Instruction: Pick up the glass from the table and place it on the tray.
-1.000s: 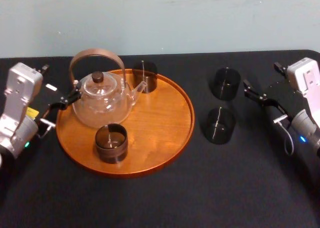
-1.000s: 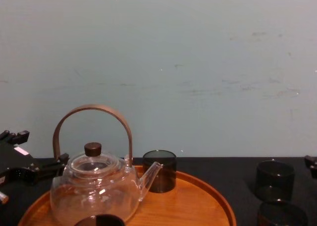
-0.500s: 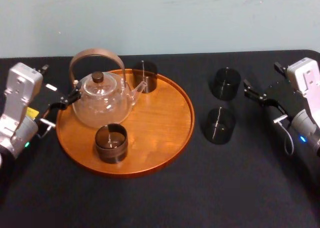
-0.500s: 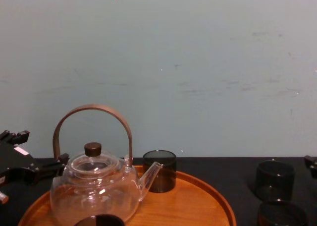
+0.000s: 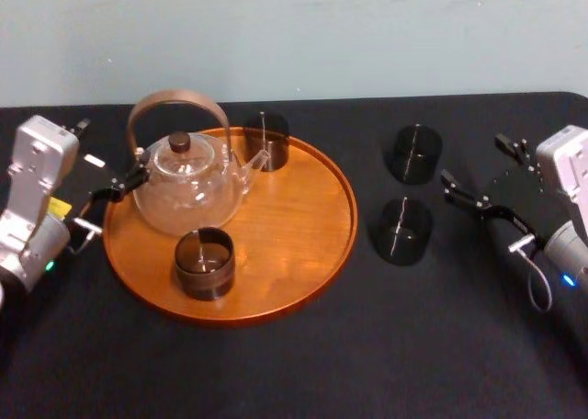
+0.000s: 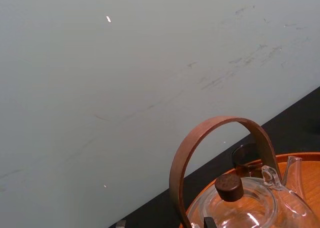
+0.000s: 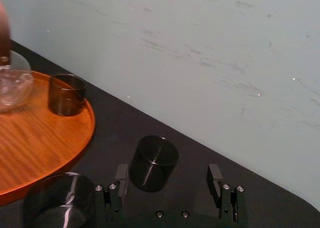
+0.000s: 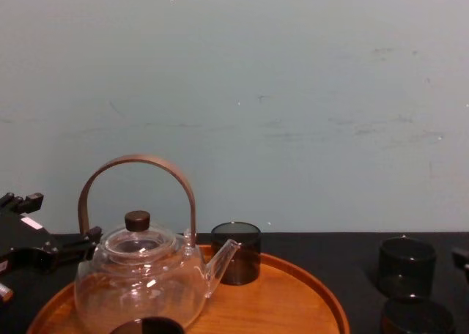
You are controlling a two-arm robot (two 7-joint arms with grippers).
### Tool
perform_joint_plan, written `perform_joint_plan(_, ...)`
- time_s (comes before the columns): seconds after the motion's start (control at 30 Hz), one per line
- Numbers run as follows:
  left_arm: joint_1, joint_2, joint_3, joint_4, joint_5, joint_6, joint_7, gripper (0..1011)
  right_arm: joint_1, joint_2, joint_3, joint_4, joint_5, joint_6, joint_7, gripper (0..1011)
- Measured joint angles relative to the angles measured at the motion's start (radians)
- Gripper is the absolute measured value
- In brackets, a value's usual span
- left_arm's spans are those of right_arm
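Two dark smoked glasses stand on the black table [image 5: 367, 345] to the right of the tray: a far glass [image 5: 413, 154] [image 7: 154, 162] [image 8: 407, 264] and a near glass [image 5: 401, 231] [image 7: 60, 200]. The round wooden tray [image 5: 294, 226] [image 7: 45, 138] carries a clear glass teapot [image 5: 188, 185] and two more dark glasses, one at its back [image 5: 266, 141] and one at its front [image 5: 204, 263]. My right gripper [image 5: 473, 162] [image 7: 168, 175] is open, just right of the table glasses and touching neither. The far glass lies ahead between its fingers. My left gripper [image 5: 110, 152] rests open beside the tray's left rim.
A pale blue-green wall runs along the table's far edge. The teapot's tall brown handle [image 5: 177, 107] [image 6: 220, 153] arches above the tray's left half. Bare tabletop stretches in front of the tray and the table glasses.
My right gripper has drawn back a little toward the table's near side, staying open. The left arm, glasses and tray have not moved.
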Motion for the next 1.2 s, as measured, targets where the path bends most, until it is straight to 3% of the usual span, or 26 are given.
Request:
perform_joint_plan(0.07, 0.0, 0.0, 0.0, 0.0, 0.0, 0.0, 0.0, 1010, -0.041, 0.016, 0.013, -0.049, 0.0, 0.009, 0.002, 1002)
perform_joint_plan(0.7, 0.0, 0.0, 0.0, 0.0, 0.0, 0.0, 0.0, 1010, -0.216, 0.067, 0.069, -0.217, -0.002, 0.033, 0.028, 1002)
perform_joint_plan(1.2, 0.0, 0.0, 0.0, 0.0, 0.0, 0.0, 0.0, 1010, -0.23, 0.03, 0.062, -0.211, 0.007, 0.053, 0.113, 1002)
